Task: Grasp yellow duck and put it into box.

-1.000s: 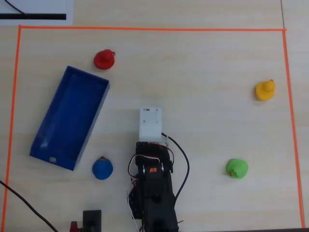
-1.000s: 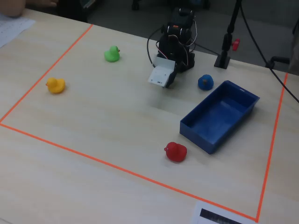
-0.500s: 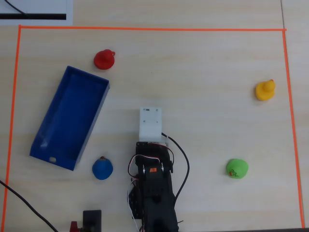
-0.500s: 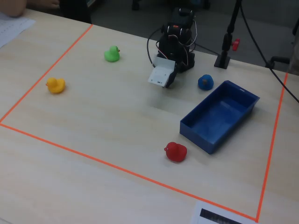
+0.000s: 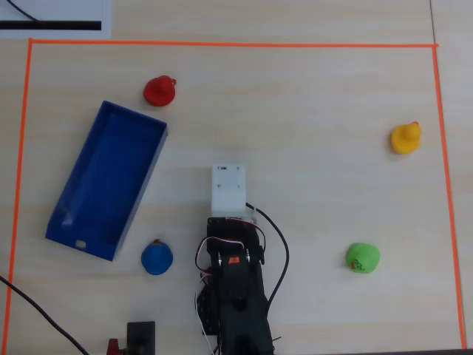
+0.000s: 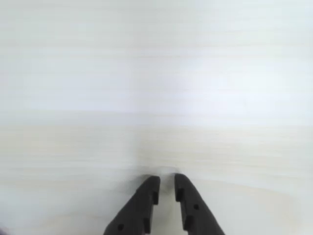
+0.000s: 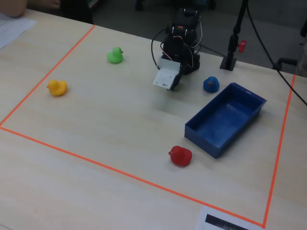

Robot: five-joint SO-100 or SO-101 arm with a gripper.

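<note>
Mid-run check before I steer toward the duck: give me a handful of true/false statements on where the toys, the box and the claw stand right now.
1. The yellow duck is already inside the box. False: it sits on the table near the right edge of the overhead view, and the box is empty.
2. The claw holds nothing. True: the wrist view shows only bare table between its nearly closed fingers.
3. The red toy lies outside the box, near one of its short ends. True.
4. The blue toy is touching the green toy. False: they sit far apart, on opposite sides of the arm.
5. The yellow duck is visible in the wrist view. False: only table shows there.
</note>
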